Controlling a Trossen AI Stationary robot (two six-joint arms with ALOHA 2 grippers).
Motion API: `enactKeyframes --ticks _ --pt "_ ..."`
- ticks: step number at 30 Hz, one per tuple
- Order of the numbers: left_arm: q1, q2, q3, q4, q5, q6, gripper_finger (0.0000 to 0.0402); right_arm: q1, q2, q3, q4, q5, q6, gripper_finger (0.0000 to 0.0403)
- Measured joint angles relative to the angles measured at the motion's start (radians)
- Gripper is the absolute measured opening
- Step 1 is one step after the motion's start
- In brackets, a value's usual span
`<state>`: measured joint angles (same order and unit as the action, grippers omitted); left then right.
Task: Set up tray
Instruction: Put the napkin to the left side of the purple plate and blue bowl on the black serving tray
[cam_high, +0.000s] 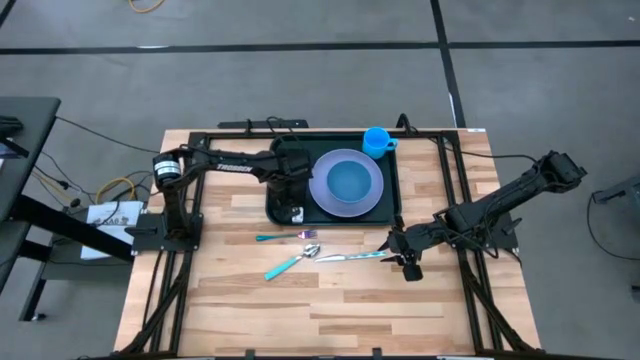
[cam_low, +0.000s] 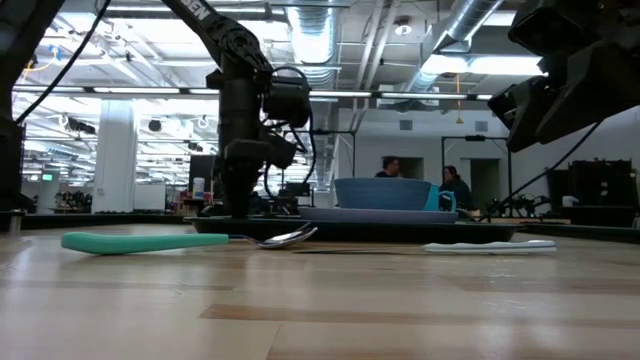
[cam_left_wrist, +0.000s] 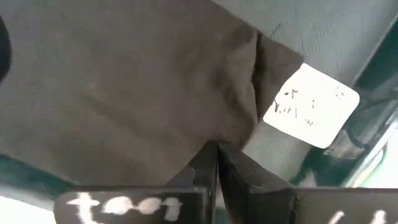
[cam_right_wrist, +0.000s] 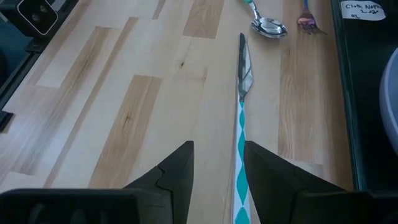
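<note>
Left pincer (cam_high: 291, 212): it is being held low over the near left corner of the tray, its fingers (cam_left_wrist: 249, 180) being shown pressed together in the left wrist view, on or just above a dark cloth; whether the cloth is being pinched cannot be told
Dark cloth (cam_left_wrist: 137, 87): it is being shown lying creased on the tray's left part, with a white handwritten label (cam_left_wrist: 311, 106) beside it
Right pincer (cam_high: 405, 262): it is being held above the table by the knife's handle end, its fingers (cam_right_wrist: 177, 171) being kept apart with nothing between them but the handle below
Knife (cam_high: 352, 256): it is lying flat on the table, in front of the tray, its teal and white patterned handle (cam_right_wrist: 240, 155) running between the right pincer's fingers in the right wrist view, untouched as far as can be told
Tray (cam_high: 393, 200): the dark green tray is resting on the far middle of the table, behind the cutlery
Plate (cam_high: 345, 183): the lavender plate is sitting in the tray's right half
Cup (cam_high: 377, 140): the blue cup is standing at the tray's far right corner, just beside the plate
Spoon (cam_high: 291, 264): it is lying on the table with its teal handle towards the near left, its bowl near the knife's tip
Fork (cam_high: 285, 237): it is lying near the tray's front edge, just beyond the spoon
Table (cam_high: 250, 310): the light wooden top is carrying everything
</note>
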<state>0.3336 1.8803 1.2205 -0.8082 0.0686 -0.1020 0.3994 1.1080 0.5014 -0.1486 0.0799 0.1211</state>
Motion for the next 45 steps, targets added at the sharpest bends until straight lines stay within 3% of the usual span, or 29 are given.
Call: enactKeyframes --ticks 16,45 --pt "0.004 0.020 0.000 0.105 0.058 -0.015 0.0000 -0.001 0.013 0.000 0.004 0.000 0.000 0.0131" --pt "0.000 0.020 0.000 0.063 0.048 0.041 0.0003 -0.001 0.012 0.000 0.000 0.000 -0.008 0.0131"
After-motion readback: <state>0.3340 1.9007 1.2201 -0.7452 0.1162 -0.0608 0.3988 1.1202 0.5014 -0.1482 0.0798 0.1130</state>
